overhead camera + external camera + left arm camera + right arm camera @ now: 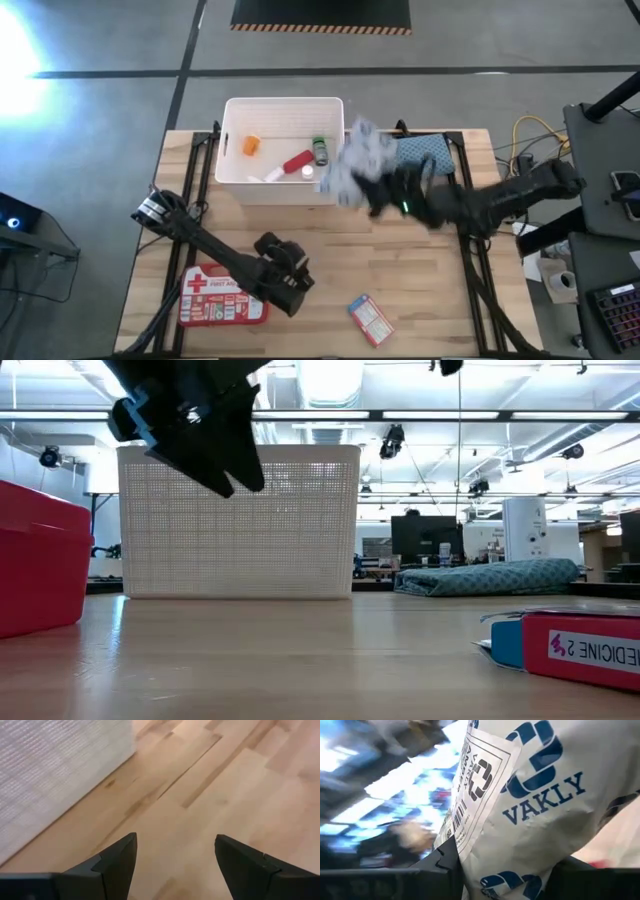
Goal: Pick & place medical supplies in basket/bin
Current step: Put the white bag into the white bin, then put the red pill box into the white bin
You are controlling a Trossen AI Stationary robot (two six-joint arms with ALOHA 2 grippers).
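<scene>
White wipes pack (358, 165) pinched in right fingers (385, 195), seemingly beside bin rim (343, 150); left fingers (292, 283) apart over bare wood.

We see a table (420, 290) of pale, smooth wood planks with a matt grain. The bin (238, 520) is white plastic with finely perforated walls. The wipes pack (540, 805) is glossy, crinkled film; the pouch (490, 577) looks like soft cloth.

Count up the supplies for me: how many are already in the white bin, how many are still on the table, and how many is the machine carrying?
In the white bin: 5 (orange bottle, red item, green item, two small white items)
On the table: 3 (red first-aid case, small box, blue patterned pouch)
Carried by the right gripper: 1 (white pack)
Total: 9
</scene>
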